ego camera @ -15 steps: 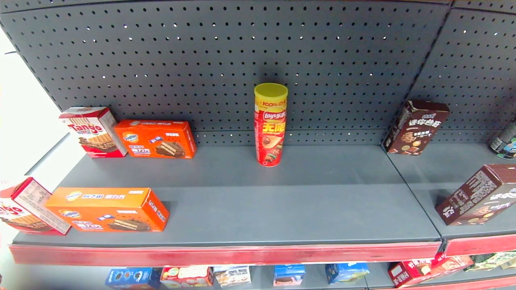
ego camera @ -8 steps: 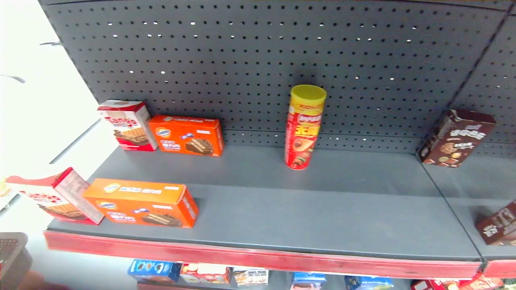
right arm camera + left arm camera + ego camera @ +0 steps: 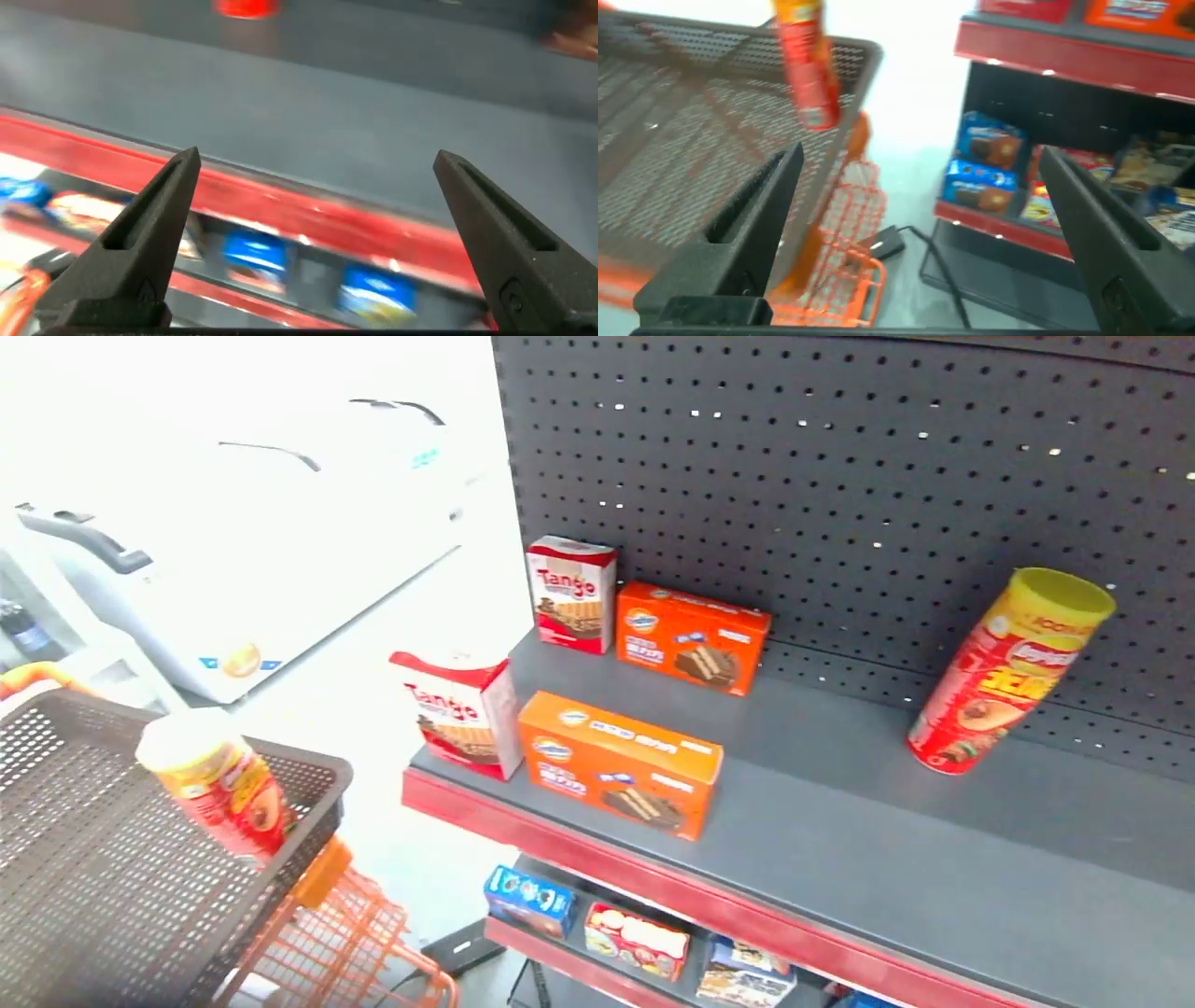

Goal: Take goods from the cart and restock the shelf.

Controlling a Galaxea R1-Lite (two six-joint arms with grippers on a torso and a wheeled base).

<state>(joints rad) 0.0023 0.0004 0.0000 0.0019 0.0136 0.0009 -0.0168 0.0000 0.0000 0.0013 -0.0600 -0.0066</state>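
Restocking looked unfinished: a red cylindrical crisp can with a pale lid stood upright in the dark mesh plastic cart basket at eight o'clock in the head view, likely awaiting pickup, its yellow-lidded red twin can on the grey metal shelf at three o'clock. The left gripper, jaws wide and empty, hung short of the cart's can; the right gripper, equally wide, faced the shelf.

Dark mesh cart basket cut off by the head view's left and lower edges, top of the red cylindrical chip can cut off by the left wrist view's edge, blue packets blurred in the right wrist view
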